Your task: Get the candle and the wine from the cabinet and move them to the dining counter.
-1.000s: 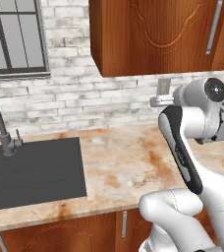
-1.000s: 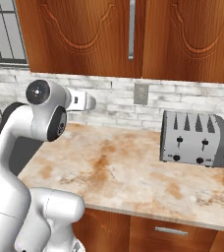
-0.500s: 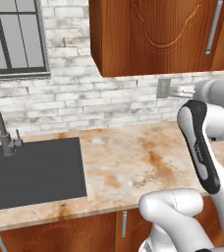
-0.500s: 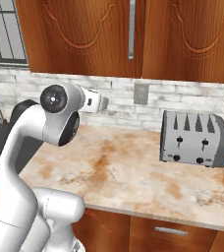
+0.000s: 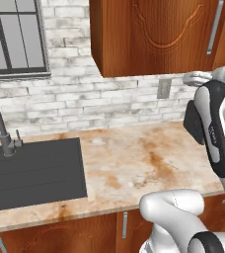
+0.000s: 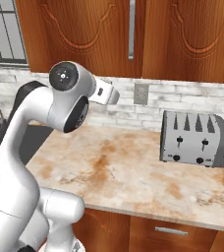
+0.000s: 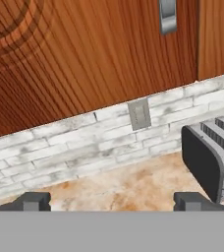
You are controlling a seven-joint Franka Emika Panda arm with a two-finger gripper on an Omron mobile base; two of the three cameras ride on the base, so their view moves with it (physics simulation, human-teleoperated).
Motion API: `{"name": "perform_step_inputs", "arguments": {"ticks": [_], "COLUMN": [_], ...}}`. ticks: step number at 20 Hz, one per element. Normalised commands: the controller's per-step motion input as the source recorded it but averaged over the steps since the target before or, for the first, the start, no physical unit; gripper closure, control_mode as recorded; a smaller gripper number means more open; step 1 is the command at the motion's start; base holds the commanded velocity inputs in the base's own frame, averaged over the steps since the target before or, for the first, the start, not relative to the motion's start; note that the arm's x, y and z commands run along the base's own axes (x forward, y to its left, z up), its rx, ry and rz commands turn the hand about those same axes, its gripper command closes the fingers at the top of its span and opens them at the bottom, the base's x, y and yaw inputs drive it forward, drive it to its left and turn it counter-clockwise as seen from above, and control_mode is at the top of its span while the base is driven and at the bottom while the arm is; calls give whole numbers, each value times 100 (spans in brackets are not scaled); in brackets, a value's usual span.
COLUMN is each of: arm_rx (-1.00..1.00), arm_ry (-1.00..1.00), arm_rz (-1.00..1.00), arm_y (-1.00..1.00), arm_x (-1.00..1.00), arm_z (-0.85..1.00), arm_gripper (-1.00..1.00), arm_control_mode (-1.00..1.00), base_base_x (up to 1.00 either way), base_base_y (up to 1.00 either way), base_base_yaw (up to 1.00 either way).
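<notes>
Cabinet [image 7: 84,54] door fills 12 o'clock, silver handle [image 7: 167,15] end at 1 (doors shut). Wall outlet [image 7: 139,114] centre; toaster [image 7: 213,155] at 4 o'clock on counter [image 7: 133,189].

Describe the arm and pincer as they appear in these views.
The arm is glossy white with rounded, bulbous links and dark grey joint panels; one round joint cap carries small markings. The pincer ends in two small, blocky dark grey fingertips. No cables show.

The cabinet [image 6: 133,34] is a reddish-brown wooden wall unit with carved panel doors, hung above the white brick backsplash. Its doors are closed, and a long vertical silver bar handle [image 6: 131,30] runs down the edge of one door.
</notes>
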Motion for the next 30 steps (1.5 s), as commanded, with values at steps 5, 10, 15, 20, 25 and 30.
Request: {"name": "perform_step_inputs", "arguments": {"ticks": [5, 10, 15, 20, 25, 30], "arm_rx": [5, 3, 4, 0, 0, -1], "arm_ry": [14, 1, 5, 0, 0, -7], "arm_rz": [-1, 0, 0, 0, 0, 2], "arm_y": [-38, -35, -23, -13, -4, -2], "arm_x": [-14, -11, -2, 1, 18, 33], "arm_z": [22, 13, 22, 17, 16, 10], "arm_gripper": [-100, -100, -100, -100, -100, -100], "arm_control_mode": [-100, -100, -100, -100, -100, -100], "base_base_x": [0, 0, 0, 0, 0, 0], "base_base_y": [0, 0, 0, 0, 0, 0], "base_base_yaw": [0, 0, 0, 0, 0, 0]}}
